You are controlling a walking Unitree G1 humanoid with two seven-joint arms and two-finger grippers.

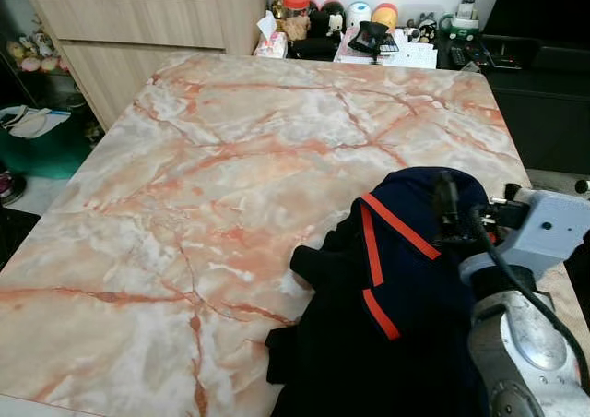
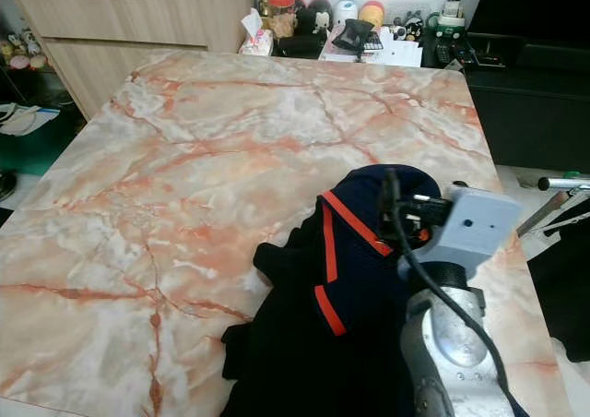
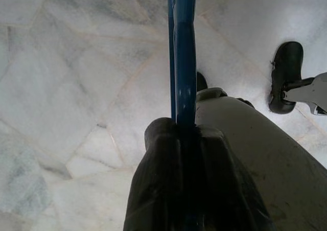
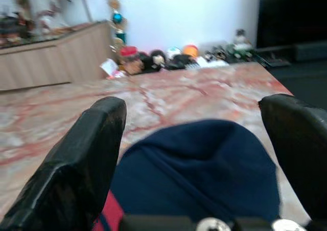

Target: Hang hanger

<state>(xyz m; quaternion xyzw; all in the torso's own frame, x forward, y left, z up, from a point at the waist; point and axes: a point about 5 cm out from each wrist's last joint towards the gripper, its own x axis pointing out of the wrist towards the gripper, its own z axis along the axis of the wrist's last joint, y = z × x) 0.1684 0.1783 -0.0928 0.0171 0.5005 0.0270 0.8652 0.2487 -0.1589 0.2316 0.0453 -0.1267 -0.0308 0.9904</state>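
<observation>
Navy cloth with orange-red stripes, a garment (image 1: 396, 288), is heaped at the near right of the marble desk (image 1: 230, 159). The right gripper (image 4: 194, 139) is positioned directly over this heap; in the right wrist view its jaws are spread wide apart, with the rounded navy fold lying between them but untouched by either black finger (image 4: 82, 159).

The hanger (image 3: 183, 57), a slim blue bar, is held in the left gripper (image 3: 184, 154), which is lowered beside the desk over a pale tiled floor (image 3: 66, 88). The jaws are closed firmly on the bar, which runs straight out from between them.

Hazards judged from this state:

1. Loss of the hanger. The bar is thin and is gripped at one spot only. Rotation or slippage in the jaws is to be expected if the arm is swung quickly, and the hanger would then fall to the floor.
2. Snagging. If the right jaws are closed on a loose outer fold alone, only part of the garment may be lifted, and the remainder may drag across the desk or slide off its near edge.
3. Collision. A black-tipped metal foot (image 3: 286, 77) stands near the hanger's path. Contact is possible when the left arm is raised.

A metal rail can be identified at the right, beside the desk.
</observation>
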